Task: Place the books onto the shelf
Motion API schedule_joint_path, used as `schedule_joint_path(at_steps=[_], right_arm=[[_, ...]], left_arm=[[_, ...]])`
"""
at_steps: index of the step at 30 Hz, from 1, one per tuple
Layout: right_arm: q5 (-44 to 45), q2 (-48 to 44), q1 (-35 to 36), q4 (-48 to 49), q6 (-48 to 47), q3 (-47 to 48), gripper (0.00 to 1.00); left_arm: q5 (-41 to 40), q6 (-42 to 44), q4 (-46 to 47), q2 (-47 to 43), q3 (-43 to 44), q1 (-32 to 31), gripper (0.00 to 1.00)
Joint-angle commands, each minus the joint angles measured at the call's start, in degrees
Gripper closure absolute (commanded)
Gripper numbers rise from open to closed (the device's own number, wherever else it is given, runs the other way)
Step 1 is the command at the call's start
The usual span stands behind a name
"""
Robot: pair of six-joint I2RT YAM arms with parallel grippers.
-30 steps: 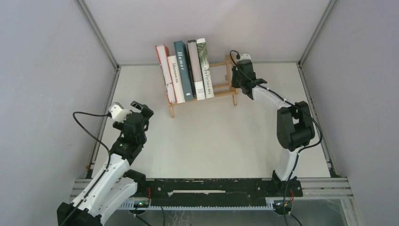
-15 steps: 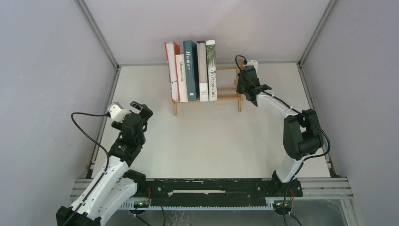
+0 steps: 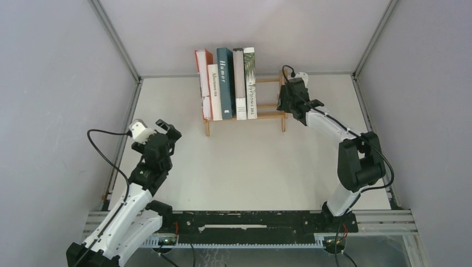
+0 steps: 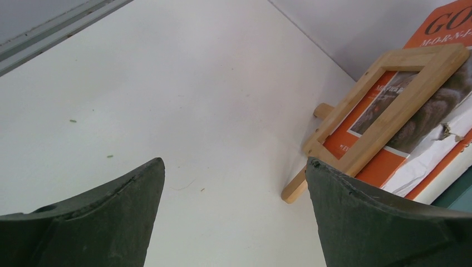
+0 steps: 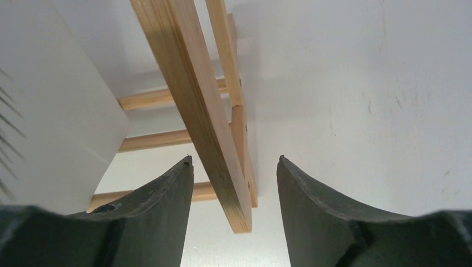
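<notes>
"Top external view, nearest edge first: what goes in the caption?" asks the desk.

"Both arm bases sit at the near edge of the white table (image 3: 250,172). At left, the left gripper (image 3: 168,128) hangs over bare tabletop, fingers spread wide, holding nothing, well apart from the rack. Farther back, the shelf (image 3: 270,114) stands by the far wall. All five books are upright on it, packed toward its left end. Left to right they are the orange-red book (image 3: 203,83), white tea book (image 3: 214,92), teal "Humor" (image 3: 225,83), grey book (image 3: 240,83) and palm-leaf book (image 3: 250,83). The right gripper (image 3: 283,102) is at the shelf's right end frame."

"Is that claw clamped on the frame? From above I cannot tell."

"The right wrist view settles it. The wooden upright runs between the two dark fingers (image 5: 139,211) with a sliver of gap on each side, so the jaws are parted and grip nothing. A white cover with dark leaf tips stands just left of the frame."

"And the left wrist view?"

"Wide-set fingers over the table. Beyond them is the shelf's left end frame, with the orange-red cover showing through it. Its large lettering and a photograph are visible only here, since the overhead view shows just spines."
</notes>
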Motion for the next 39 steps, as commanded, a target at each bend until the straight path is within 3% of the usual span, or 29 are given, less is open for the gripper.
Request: schedule_joint_path(at_steps=[1, 12, 19, 23, 27, 31, 39], right_arm=[[-1.7, -5.6, 0.3, -1.9, 0.3, 2.3, 0.35], [-6.5, -16.2, -0.7, -8.0, -2.8, 2.7, 0.33], [-3.3, -23.0, -4.3, -11.2, -4.1, -0.8, 0.31], [-0.7, -24.8, -7.9, -13.4, -3.4, -3.1, 0.27], [6.4, -28.7, -9.7, -9.9, -1.4, -8.1, 0.12], [6.4, -32.5, -11.2, -5.3, -0.8, -11.6, 0.11], [9.4, -32.3, -11.3, -5.3, 0.0, -12.2, 0.12]], left_arm=[[0.0, 2.6, -1.3, 1.0, 5.7, 0.3, 0.0], [1.4, 15.2, 3.1, 6.4, 10.6, 0.5, 0.0], [11.5, 21.3, 7.1, 11.0, 11.7, 5.7, 0.0], [12.9, 25.6, 11.7, 12.4, 11.0, 7.0, 0.0], [17.5, 26.1, 13.7, 14.0, 10.6, 9.6, 0.0], [17.8, 25.8, 14.5, 13.9, 9.5, 11.2, 0.0], [16.5, 26.1, 14.9, 12.6, 7.9, 11.8, 0.0]])
